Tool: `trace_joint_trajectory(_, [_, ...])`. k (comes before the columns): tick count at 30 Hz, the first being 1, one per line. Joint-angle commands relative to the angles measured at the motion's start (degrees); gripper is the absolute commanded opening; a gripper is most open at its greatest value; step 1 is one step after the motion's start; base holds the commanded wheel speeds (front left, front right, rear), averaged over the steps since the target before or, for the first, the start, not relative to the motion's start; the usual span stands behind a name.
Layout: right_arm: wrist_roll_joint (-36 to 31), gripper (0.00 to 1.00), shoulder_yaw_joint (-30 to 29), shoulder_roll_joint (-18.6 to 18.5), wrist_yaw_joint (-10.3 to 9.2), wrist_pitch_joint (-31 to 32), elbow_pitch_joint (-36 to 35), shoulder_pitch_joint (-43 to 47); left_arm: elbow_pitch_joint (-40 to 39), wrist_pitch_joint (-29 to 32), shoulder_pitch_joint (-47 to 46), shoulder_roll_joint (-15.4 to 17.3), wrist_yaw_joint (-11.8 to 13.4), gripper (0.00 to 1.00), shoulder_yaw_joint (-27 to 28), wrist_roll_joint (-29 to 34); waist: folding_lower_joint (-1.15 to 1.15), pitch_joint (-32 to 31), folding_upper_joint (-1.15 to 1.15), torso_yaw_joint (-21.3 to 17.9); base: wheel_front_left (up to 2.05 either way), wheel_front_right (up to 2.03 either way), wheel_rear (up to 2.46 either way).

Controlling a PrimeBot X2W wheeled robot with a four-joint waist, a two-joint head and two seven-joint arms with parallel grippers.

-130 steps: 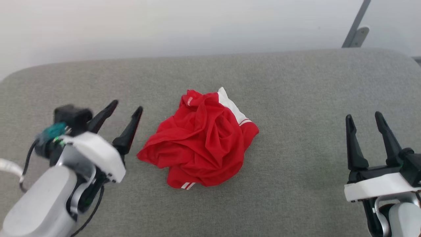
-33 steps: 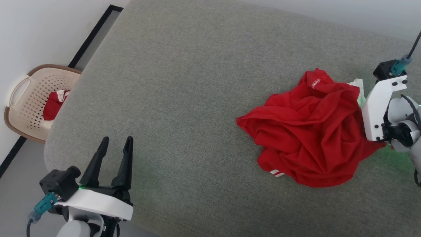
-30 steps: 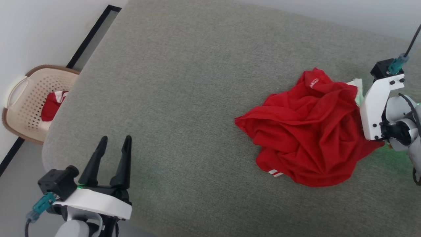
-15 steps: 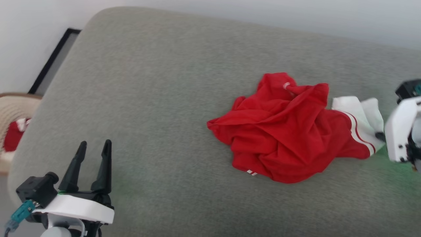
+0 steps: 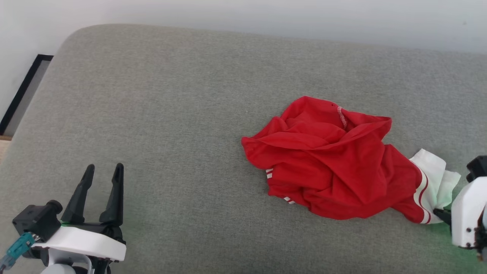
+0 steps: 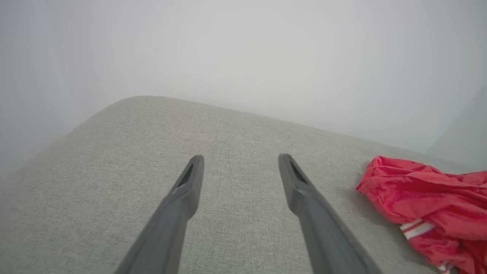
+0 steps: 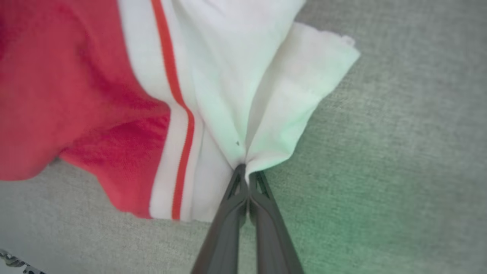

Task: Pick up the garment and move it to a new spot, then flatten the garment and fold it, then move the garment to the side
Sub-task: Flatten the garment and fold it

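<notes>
Left gripper: lower left of the head view, over bare cushion. Fingers spread, nothing between them. Left wrist view confirms the gap.
Right gripper: lower right edge of the head view. Right wrist view shows the fingers pinched together on the white sleeve end, with cloth gathered into the tips.
White sleeve end: drawn out from the heap toward the lower right, red stripe visible, low over the cushion.
Garment: centre right of the head view, a crumpled red heap resting on the cushion, well apart from the left gripper. Striped trim shows at its lower left edge. Its near corner shows at the right edge of the left wrist view.
Cushion: grey fabric, spans most of the frame.
Wall: pale, along the top.
Done, as judged: sleeve gripped; bulk not lifted.
Left, as judged: relocating, flattening, folding, moving aside.
</notes>
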Motion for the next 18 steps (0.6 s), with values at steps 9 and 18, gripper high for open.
trace_joint_trajectory(9, [-8.70, 1.00, -5.77, 9.89, 0.00, -0.71, -4.39, 5.43, 0.93, -0.29, -2.47, 2.84, -0.21, 1.00, -3.10, -1.88, 0.00, -0.58, 0.00, -2.04, 0.00, 0.00, 0.00])
trace_joint_trajectory(18, [-12.53, 1.00, -9.91, 13.35, 0.00, -6.39, -13.82, 6.42, -0.60, 4.88, -7.88, 9.33, -0.22, 1.00, -10.27, -6.38, 0.00, -2.22, 0.00, -5.14, 0.00, 0.00, 0.00])
